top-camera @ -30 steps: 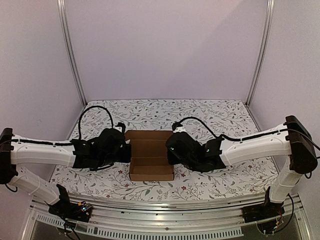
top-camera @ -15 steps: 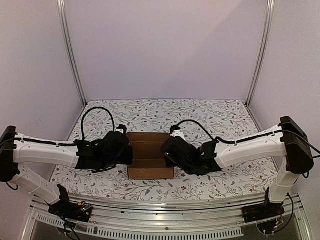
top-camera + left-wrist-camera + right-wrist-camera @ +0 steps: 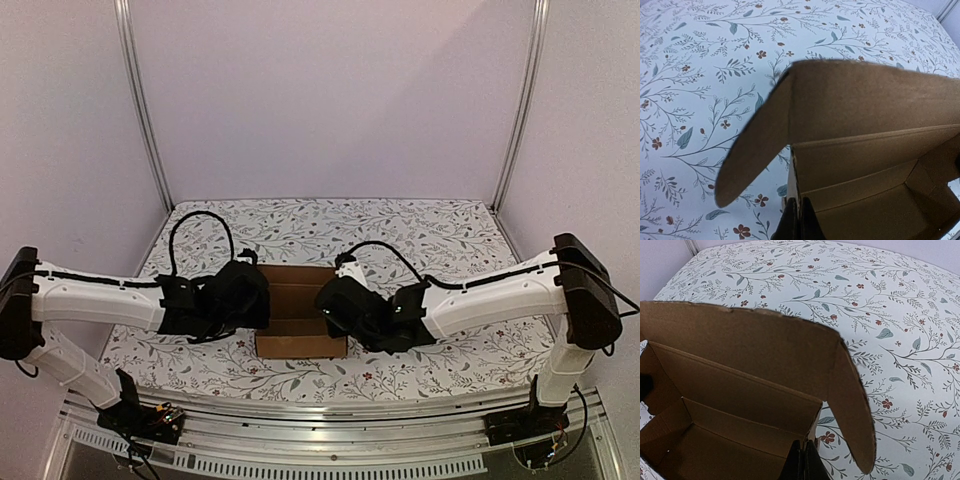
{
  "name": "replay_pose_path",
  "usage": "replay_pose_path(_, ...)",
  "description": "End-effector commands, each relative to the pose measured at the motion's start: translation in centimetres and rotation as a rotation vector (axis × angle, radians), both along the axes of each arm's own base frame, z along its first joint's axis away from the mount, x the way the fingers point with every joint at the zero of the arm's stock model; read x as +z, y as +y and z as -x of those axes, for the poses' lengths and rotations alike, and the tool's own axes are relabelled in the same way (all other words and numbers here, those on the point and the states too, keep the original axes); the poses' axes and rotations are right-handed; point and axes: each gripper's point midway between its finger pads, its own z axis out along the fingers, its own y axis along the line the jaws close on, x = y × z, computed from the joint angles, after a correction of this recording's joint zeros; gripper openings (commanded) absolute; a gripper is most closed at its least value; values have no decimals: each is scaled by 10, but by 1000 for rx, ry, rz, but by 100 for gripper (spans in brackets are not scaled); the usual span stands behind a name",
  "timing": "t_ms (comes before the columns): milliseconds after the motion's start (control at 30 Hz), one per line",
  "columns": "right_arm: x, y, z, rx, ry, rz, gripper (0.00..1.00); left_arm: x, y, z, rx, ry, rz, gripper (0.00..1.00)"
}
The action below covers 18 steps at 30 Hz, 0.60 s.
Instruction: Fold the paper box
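Left gripper (image 3: pixel 796 226) and right gripper (image 3: pixel 804 463), both pinched shut, sit at opposite side walls of the paper box (image 3: pixel 300 322): keep your inward push even so both walls stand square.

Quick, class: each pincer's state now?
Left pincer: closed, at left wall of paper box; grip unclear.
Right pincer: closed, at its right wall; grip unclear.

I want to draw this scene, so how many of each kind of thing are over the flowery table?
Brown paper box: 1
Robot arms: 2, the left arm and the right arm
Total: 3
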Motion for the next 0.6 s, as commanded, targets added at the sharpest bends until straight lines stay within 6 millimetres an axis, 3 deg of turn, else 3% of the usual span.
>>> replay_pose_path(0, -4, 38, 28, 132, 52, -40, 0, 16, -45, 16, -112, 17, 98, 0)
replay_pose_path(200, -7, 38, 33, 148, 52, -27, 0, 13, -49, 22, -123, 24, 91, 0)
replay_pose_path(567, -23, 24, 41, 128, 76, 4, 0, 2, -36, 35, -109, 38, 73, 0)
